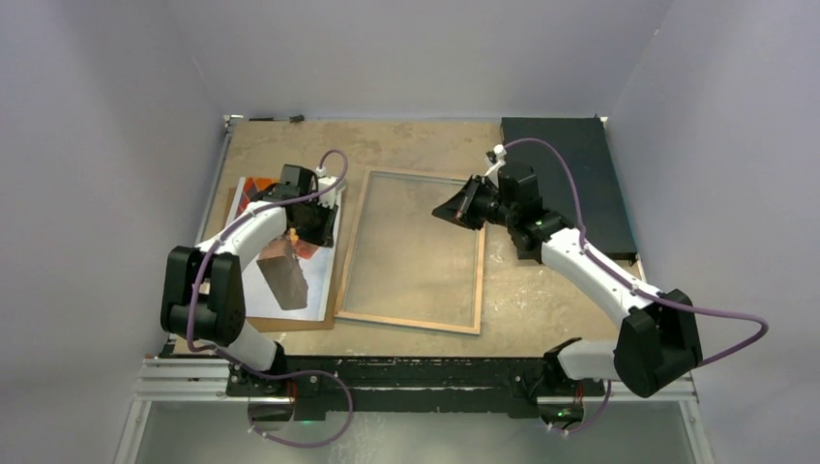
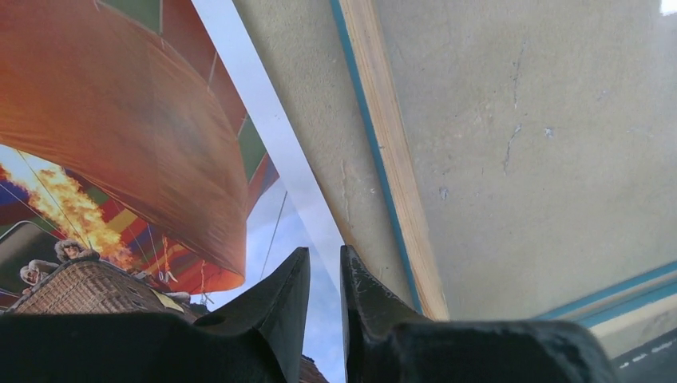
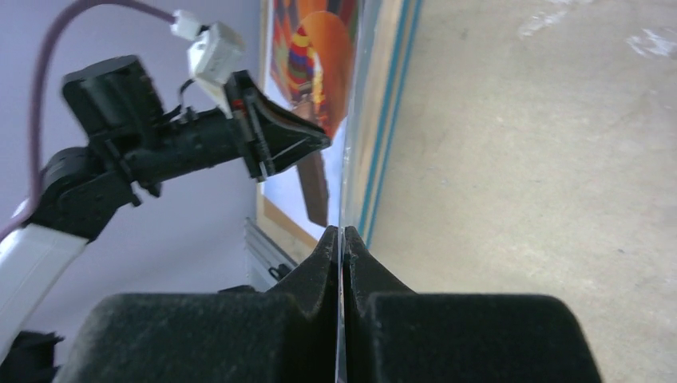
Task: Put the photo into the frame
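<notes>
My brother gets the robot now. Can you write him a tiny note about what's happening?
Left pincer: open just a crack, above the edge of the photo nearest the frame.
Right pincer: shut, over the frame; can't tell if it pinches anything.
The photo lies picture-up, left of the frame. The frame lies back-side up, mid-table.
Done: photo not in yet.
To do: get the photo into the frame.

Soft, even overhead light, shadows barely show. Wrist cams go mushy up close on the fingers [image 3: 315, 267], plus a tiny white glare spot, probably on the frame [image 2: 395, 159] glass.
</notes>
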Robot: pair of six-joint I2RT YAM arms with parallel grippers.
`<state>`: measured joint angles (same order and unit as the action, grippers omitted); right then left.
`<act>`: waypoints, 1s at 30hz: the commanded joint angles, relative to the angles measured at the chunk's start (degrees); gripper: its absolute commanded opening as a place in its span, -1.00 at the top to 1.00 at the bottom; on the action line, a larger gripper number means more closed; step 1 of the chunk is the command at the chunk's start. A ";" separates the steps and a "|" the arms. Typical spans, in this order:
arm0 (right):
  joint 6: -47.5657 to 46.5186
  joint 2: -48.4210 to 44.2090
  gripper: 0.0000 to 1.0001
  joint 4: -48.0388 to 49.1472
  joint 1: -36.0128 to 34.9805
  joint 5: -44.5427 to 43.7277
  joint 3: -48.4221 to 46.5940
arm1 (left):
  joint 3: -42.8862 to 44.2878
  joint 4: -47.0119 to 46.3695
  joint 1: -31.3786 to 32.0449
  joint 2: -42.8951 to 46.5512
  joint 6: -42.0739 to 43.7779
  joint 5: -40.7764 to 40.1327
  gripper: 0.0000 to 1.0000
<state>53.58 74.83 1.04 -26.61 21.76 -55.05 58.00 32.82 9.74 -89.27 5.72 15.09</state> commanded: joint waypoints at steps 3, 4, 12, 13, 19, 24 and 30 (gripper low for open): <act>0.61 -1.14 1.00 3.57 -0.20 -3.60 4.64 | -1.62 -3.44 -0.35 0.37 1.33 0.29 0.63; 0.73 -1.38 1.00 3.43 -0.26 -3.79 5.11 | -1.92 -3.61 -0.37 0.21 1.39 0.64 0.64; 1.25 -2.66 1.00 2.39 -0.19 -5.23 7.36 | -3.41 -4.65 -0.29 -1.42 2.73 2.46 0.68; 1.21 -2.79 1.00 2.57 -0.15 -5.38 7.52 | -3.42 -4.78 -0.28 -1.50 2.80 2.55 0.69; 0.43 -3.91 1.00 2.52 -0.19 -7.37 7.96 | -3.18 -5.13 -0.02 -2.02 2.60 2.85 0.70; 0.64 -5.54 1.00 2.64 -0.18 -7.26 9.68 | -2.32 -5.41 0.11 -3.20 2.61 2.24 0.72; 1.37 -5.66 1.00 4.61 -0.20 -8.52 11.98 | -2.10 -5.66 0.28 -2.96 2.15 2.41 0.75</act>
<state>54.43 70.37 2.57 -26.63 15.44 -44.25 54.63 28.80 9.78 -92.38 7.14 16.49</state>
